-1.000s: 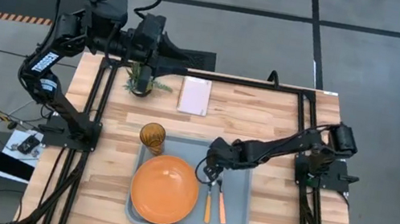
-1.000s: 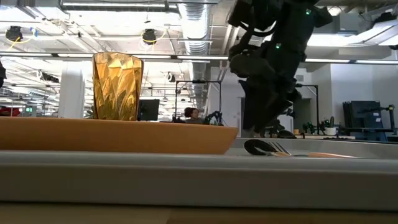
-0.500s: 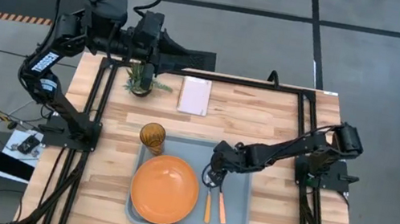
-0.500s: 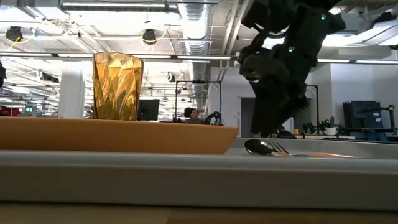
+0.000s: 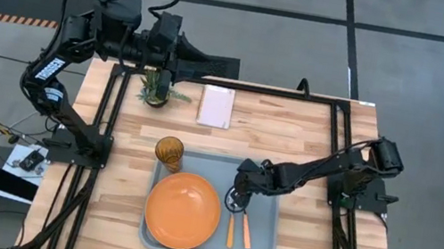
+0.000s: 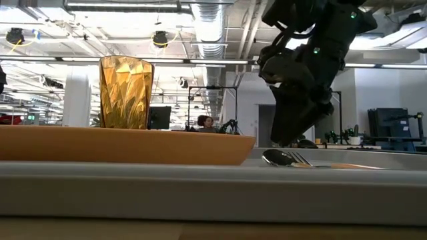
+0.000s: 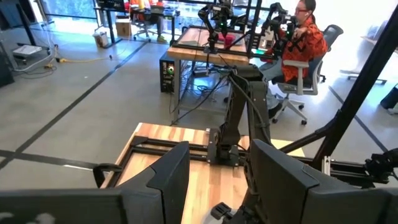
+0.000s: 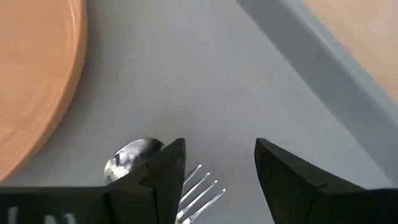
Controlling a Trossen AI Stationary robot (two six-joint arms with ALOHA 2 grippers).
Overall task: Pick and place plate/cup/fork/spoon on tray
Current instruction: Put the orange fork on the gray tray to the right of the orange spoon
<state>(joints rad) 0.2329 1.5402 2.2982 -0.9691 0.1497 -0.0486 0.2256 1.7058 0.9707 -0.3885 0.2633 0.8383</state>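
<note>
The pale blue-grey tray (image 5: 261, 244) lies at the table's near middle. On it rest the orange plate (image 5: 182, 210), the amber cup (image 5: 169, 150) at its far left corner, and the spoon (image 5: 230, 226) and fork (image 5: 244, 229) side by side, handles toward the near edge. My right gripper (image 5: 233, 201) is open just above the spoon's bowl (image 8: 129, 157) and the fork's tines (image 8: 200, 191), touching neither. My left gripper (image 7: 214, 174) is open, raised high over the table's far side.
A small green potted plant (image 5: 156, 88) and a pale pink card (image 5: 216, 105) sit at the table's far side. Black frame rails (image 5: 329, 133) run along the table's edges. People sit in the room beyond, in the left wrist view (image 7: 305, 37).
My right gripper has moved a little toward the table's right and near edge above the cutlery heads, staying open. The spoon and fork have kept still on the tray.
</note>
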